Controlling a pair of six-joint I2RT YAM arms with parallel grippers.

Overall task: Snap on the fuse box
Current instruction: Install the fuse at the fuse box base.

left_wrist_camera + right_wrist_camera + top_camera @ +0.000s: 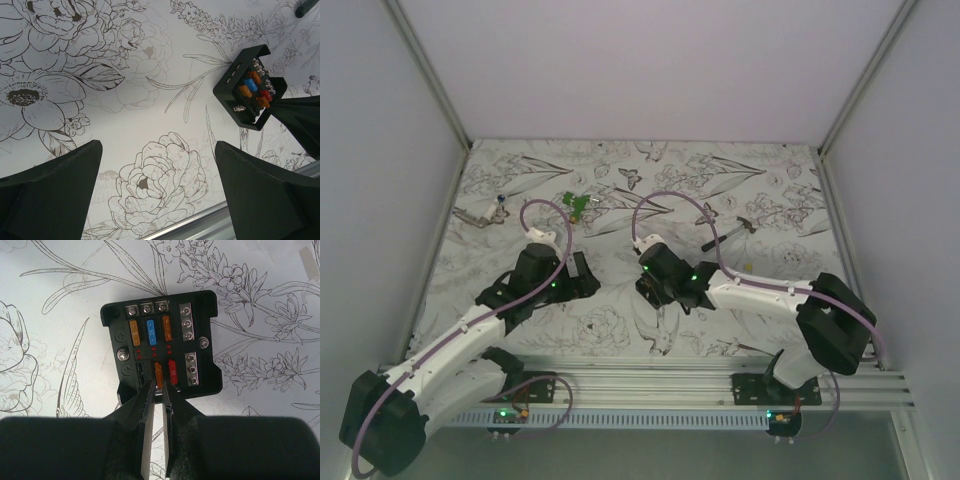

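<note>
Fuse box (160,315), small, black, square plastic, lies open mid-bench (770,180), toward the near edge. Left gripper (157,146) hangs spread, empty. Right gripper (159,386), nearly pressed together, straddles an orange fuse (158,372); pinching, I cannot tell. Snapping seems pending: next needs squarely pressing. Fuse numerals blur.

Fuse box (161,346) black; fuses (151,332) orange, blue, red; table cover (60,355) white, grey floral line print.

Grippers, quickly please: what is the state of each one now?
Left gripper: open, holding nothing.
Right gripper: shut, it seems, around an orange fuse in the fuse box.
</note>
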